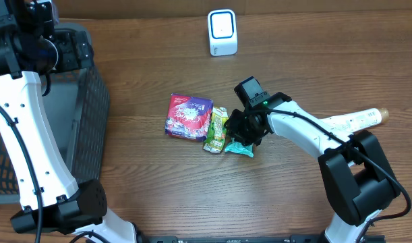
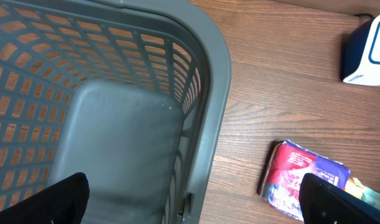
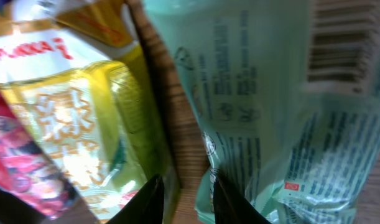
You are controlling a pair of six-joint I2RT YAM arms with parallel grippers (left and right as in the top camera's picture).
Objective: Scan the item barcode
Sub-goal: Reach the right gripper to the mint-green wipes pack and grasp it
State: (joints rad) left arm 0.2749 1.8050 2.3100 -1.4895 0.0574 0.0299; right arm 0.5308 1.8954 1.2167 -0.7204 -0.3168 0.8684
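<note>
Scanner (image 1: 222, 32): white and blue, stood at the table's far edge.
Teal packet (image 1: 242, 149): laid flat well apart from the scanner, on its near side; barcode (image 3: 344, 50) turned up.
Yellow-green packet (image 1: 216, 129): laid near side of the scanner, just beside the teal packet.
Purple packet (image 1: 187, 116): laid near side of the scanner, to its left.
Basket (image 1: 98, 108): set far left of the scanner.
Right gripper (image 3: 190, 200): lowered at the teal packet's edge; fingers drawn narrow, a hold cannot be told.
Left gripper (image 2: 193, 202): spread fully wide, nothing held, hung over the basket.

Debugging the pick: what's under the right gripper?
A teal packet lies on the table, barcode facing up, beside a yellow-green packet. The right gripper appears to straddle its edge. Overhead, the gripper covers most of it, and anything beneath the packet is hidden.
</note>
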